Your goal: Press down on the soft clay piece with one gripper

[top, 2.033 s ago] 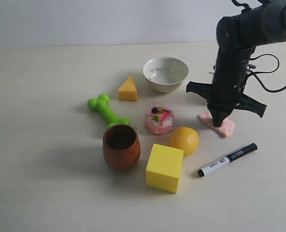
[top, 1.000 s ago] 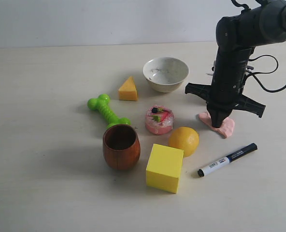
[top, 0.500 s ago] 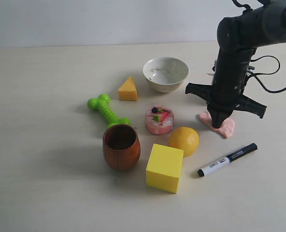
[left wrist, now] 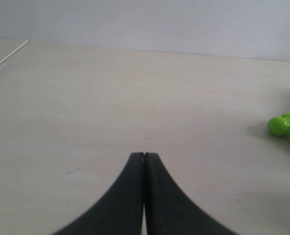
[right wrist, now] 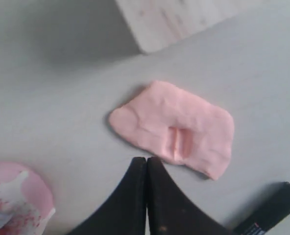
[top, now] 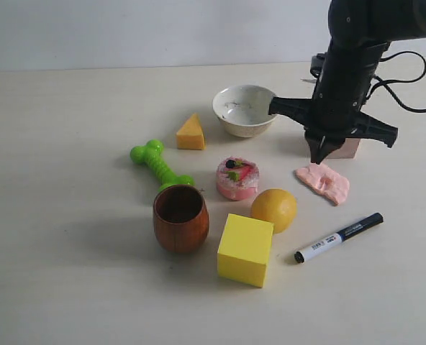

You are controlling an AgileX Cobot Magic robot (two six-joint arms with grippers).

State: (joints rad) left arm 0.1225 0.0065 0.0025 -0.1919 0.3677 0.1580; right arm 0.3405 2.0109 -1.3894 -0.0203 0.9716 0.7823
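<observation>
The soft clay piece (top: 323,182) lies flat on the table at the right, a pale pink slab; the right wrist view shows the clay (right wrist: 177,126) with a narrow pressed groove in its surface. My right gripper (top: 317,159) hangs shut above the table, lifted clear of the clay and just behind it. In the right wrist view the right gripper (right wrist: 146,159) has its tips pressed together with nothing between them. My left gripper (left wrist: 144,154) is shut over bare table and does not appear in the exterior view.
A pale wooden cube (top: 345,148) stands behind the clay, partly hidden by the arm. A black marker (top: 338,237), an orange (top: 274,208), a pink cake toy (top: 237,178), a yellow cube (top: 245,249), a wooden cup (top: 180,217), a green bone toy (top: 158,165), a cheese wedge (top: 191,133) and a white bowl (top: 246,109) fill the middle.
My right gripper has risen off the clay and drawn back toward the far side, uncovering the whole slab and the wooden cube behind it. The clay has stayed put.
</observation>
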